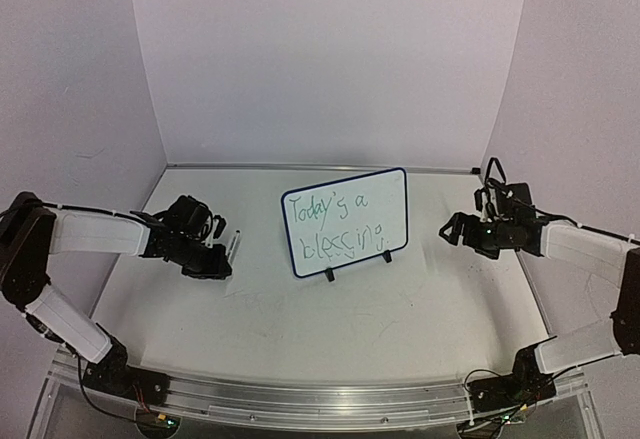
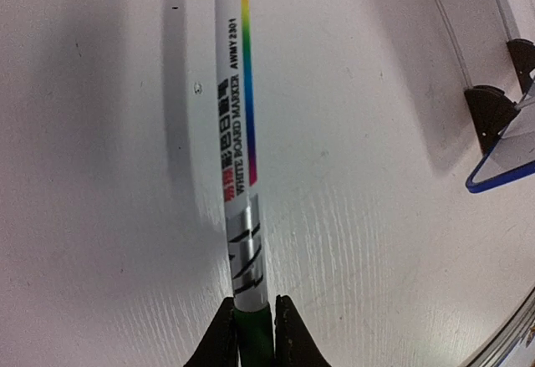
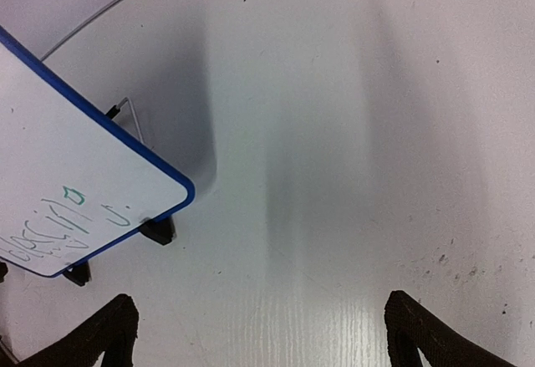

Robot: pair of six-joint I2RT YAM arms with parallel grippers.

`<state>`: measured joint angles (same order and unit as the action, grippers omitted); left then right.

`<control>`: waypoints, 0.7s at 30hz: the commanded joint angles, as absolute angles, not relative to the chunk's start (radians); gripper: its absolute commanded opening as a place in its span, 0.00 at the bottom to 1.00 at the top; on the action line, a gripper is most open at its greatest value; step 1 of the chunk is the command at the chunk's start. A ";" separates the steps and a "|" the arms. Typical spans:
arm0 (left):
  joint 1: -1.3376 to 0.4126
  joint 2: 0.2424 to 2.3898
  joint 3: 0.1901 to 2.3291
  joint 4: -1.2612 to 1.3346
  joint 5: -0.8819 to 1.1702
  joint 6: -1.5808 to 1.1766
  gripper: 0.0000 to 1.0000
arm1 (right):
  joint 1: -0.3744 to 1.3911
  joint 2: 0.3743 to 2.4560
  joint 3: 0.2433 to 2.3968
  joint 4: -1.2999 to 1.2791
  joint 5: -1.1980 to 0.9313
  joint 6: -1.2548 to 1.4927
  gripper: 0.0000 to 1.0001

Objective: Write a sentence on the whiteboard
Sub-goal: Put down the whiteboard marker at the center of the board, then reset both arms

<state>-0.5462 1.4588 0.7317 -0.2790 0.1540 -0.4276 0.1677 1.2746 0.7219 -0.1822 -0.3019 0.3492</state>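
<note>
Your whiteboard (image 1: 345, 221) stands on its black feet (image 1: 329, 275) midway between the left and right edges of the worktop (image 1: 400, 329). It is nearer the back edge than the front, and its face is turned towards the arms. The sentence (image 1: 335, 227) on it reads "Today's a blessing" in green, on two lines. Your left gripper (image 2: 253, 338) sits low over the worktop to the left of the board, well apart from it. Its jaws are clamped on the green end of a white marker (image 2: 238, 158) that points towards the back edge. Your right gripper (image 1: 452, 227) hangs near the board's right edge without touching it, jaws spread wide with nothing between them.
</note>
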 commanded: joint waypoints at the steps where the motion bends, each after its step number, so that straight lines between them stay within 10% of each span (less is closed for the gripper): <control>1: -0.519 1.531 0.821 -0.249 0.157 -0.386 0.19 | 0.164 1.233 0.742 -0.175 -0.163 0.319 0.98; 10: -0.471 1.561 0.828 -0.203 0.119 -0.365 0.61 | 0.163 1.178 0.715 -0.165 -0.085 0.274 0.98; 21: -0.303 1.374 0.801 -0.091 -0.128 -0.256 0.79 | 0.163 1.070 0.654 -0.013 0.051 0.243 0.98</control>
<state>-0.3302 1.5279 0.7879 -0.2015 0.0569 -0.3367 0.1677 1.1545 0.6961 -0.1270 -0.0268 0.2763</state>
